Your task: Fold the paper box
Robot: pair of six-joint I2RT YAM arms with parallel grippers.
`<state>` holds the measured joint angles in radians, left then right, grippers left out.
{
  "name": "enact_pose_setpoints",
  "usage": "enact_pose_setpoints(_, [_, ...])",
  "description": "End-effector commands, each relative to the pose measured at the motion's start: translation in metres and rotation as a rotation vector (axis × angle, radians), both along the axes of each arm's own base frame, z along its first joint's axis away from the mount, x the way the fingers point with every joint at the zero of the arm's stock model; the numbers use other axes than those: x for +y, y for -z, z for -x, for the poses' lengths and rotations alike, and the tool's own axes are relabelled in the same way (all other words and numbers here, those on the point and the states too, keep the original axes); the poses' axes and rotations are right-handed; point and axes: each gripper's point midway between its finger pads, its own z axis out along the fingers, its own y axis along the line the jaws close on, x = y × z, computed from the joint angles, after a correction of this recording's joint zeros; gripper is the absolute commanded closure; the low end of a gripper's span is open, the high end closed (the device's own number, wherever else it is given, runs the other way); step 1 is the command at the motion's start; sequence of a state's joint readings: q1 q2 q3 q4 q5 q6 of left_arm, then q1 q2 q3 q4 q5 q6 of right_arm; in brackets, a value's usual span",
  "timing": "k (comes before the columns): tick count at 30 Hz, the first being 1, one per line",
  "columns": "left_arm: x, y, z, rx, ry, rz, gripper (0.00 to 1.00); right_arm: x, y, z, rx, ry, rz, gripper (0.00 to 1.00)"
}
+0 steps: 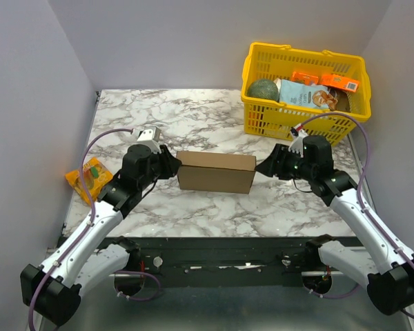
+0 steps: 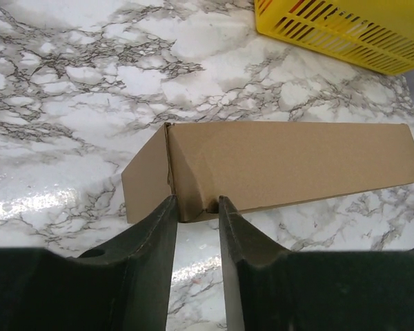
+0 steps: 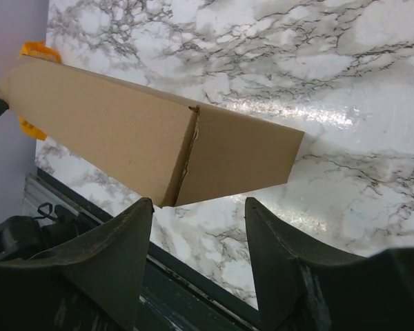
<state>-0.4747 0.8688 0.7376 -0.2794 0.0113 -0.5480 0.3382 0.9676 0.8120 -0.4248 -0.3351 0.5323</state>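
Brown corrugated cardboard makes up the paper box (image 1: 216, 172), which is folded into a long, low shape and lies on the marble counter (image 1: 193, 117), nearer the arms than the yellow basket (image 1: 290, 124) and off to its left. It looks light and stiff but easy to crease, and likely to slide on the glossy stone, so a hold on an end panel or a folded edge seems best, with the other end braced.

Both arms reach inward with wrists raised, facing each other along the box. The left gripper (image 1: 171, 164) sits at the end farther from the basket. Its jaws are narrowly parted at the box's upper corner, and whether they nip it cannot be told. The right gripper (image 1: 262, 167), at the end nearer the basket, has its jaws spread wide and grasps nothing.
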Motion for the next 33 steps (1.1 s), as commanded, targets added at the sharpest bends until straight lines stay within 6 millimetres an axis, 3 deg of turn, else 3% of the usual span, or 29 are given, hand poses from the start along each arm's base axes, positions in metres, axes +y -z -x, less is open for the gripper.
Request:
enact_pose_setpoints(1, [0.013, 0.023, 0.011, 0.087, -0.017, -0.074, 0.53, 0.003, -0.018, 0.001, -0.054, -0.003, -0.053, 0.33])
enact_pose_setpoints(5, [0.010, 0.005, 0.005, 0.045, -0.007, -0.065, 0.39, 0.006, -0.018, 0.001, -0.040, -0.010, -0.071, 0.31])
enact_pose_setpoints(9, [0.010, -0.015, 0.000, -0.001, -0.013, -0.057, 0.32, 0.014, -0.012, 0.002, -0.014, -0.032, -0.110, 0.31])
enact_pose_setpoints(14, [0.012, -0.015, -0.003, -0.005, -0.030, -0.039, 0.27, 0.019, -0.011, -0.001, -0.010, -0.039, -0.146, 0.32])
enact_pose_setpoints(22, [0.006, -0.013, -0.013, -0.005, -0.036, 0.107, 0.26, 0.017, -0.002, -0.006, 0.013, 0.005, -0.149, 0.34])
enact_pose_setpoints(29, [0.020, -0.003, -0.022, 0.006, -0.079, 0.166, 0.34, 0.011, 0.005, -0.012, 0.025, 0.072, -0.143, 0.39])
enact_pose_setpoints(33, [0.017, 0.004, -0.022, 0.012, -0.056, 0.206, 0.38, 0.008, 0.013, -0.014, 0.041, 0.091, -0.130, 0.44])
